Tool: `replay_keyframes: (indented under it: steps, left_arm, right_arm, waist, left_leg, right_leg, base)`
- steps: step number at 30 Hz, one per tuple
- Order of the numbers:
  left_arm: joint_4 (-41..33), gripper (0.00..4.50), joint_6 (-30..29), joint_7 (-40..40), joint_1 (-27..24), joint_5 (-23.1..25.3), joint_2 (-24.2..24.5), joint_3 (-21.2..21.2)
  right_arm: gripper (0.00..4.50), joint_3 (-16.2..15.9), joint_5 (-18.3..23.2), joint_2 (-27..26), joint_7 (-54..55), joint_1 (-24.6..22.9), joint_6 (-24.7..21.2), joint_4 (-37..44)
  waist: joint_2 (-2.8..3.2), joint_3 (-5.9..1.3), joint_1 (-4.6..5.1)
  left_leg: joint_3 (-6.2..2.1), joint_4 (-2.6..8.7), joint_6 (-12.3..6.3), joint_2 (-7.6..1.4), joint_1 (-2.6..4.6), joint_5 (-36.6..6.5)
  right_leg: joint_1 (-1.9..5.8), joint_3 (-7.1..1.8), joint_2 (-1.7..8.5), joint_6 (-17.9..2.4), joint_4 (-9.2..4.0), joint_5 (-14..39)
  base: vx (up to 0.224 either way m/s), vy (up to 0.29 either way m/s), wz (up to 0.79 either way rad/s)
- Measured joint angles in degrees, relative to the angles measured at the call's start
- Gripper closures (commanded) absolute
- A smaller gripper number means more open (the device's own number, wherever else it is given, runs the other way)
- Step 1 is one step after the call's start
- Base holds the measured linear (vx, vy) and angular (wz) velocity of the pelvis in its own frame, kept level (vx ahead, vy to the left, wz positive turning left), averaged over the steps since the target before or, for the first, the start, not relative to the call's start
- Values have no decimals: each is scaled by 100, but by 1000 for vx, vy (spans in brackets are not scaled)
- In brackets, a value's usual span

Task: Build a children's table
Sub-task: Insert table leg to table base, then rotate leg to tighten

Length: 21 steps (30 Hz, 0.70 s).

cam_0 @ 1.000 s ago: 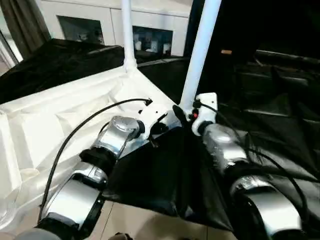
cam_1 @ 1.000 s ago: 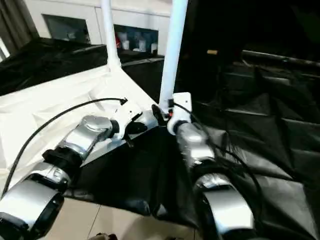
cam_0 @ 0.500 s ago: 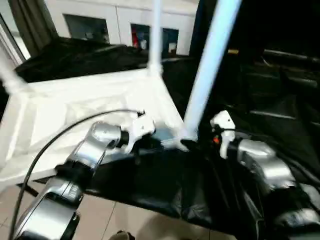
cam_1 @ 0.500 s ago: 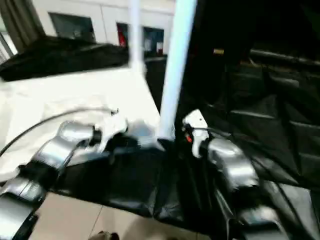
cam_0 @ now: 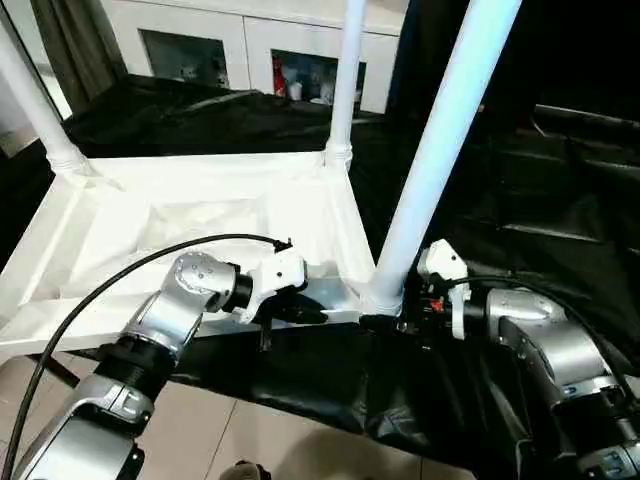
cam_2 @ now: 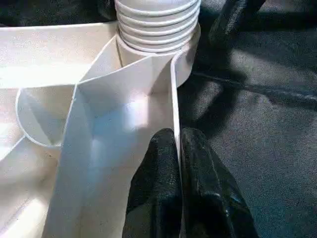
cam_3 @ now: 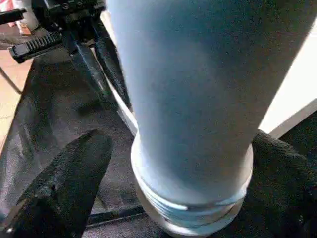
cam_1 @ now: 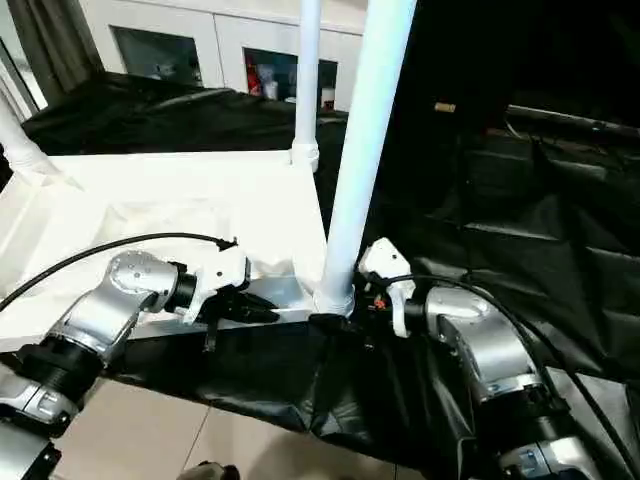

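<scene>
The white table top (cam_0: 200, 225) lay upside down on a black sheet (cam_0: 560, 200), three legs standing in its corner sockets, their upper ends cut off by the frame. The left gripper (cam_2: 177, 163) pinched the top's thin near rim, fingers nearly closed. The right gripper (cam_3: 163, 193) sat spread wide around the nearest leg (cam_0: 430, 170) at its threaded base, its contact with the tube hard to judge

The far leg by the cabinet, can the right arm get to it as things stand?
Probably not easily: the right gripper sits at the base of the near leg, which stands between it and the far leg across the tabletop.
</scene>
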<state>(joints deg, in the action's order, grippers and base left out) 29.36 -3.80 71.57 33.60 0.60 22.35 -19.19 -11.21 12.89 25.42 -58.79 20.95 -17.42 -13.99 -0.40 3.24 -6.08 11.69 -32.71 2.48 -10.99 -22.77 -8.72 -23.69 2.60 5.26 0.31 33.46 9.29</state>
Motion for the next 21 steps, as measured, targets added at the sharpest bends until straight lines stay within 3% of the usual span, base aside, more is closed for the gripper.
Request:
replay_keyframes:
  steps: [11, 17, 21]
  left_arm:
    - [-59, 450, -30, 60, -46, 0, 25, 0]
    - [-63, 450, -82, 43, -58, 0, 23, 1]
    - [142, 450, -269, -551, 60, 135, -171, 77]
  right_arm:
    - [143, 1, -11, -3, 77, -1, -8, -1]
    - [166, 6, -30, -96, 169, -6, -3, -48]
    - [169, 315, -40, -638, 1054, 44, 39, -438]
  waist:
    - [0, 0, -2]
    - [-1, 0, 33]
    - [-5, -4, 101]
  left_leg:
    - [-1, -46, 0, -1, 0, 0]
    - [-6, -54, 0, -1, 1, 0]
    - [-8, -60, 0, 0, 14, 0]
  right_leg:
    - [-4, -10, 3, 5, 55, 3]
    - [-3, -10, 4, 5, 67, 3]
    - [3, -11, 4, 5, 75, 3]
  base:
    - [0, 0, 0]
    - [0, 0, 0]
    - [0, 0, 0]
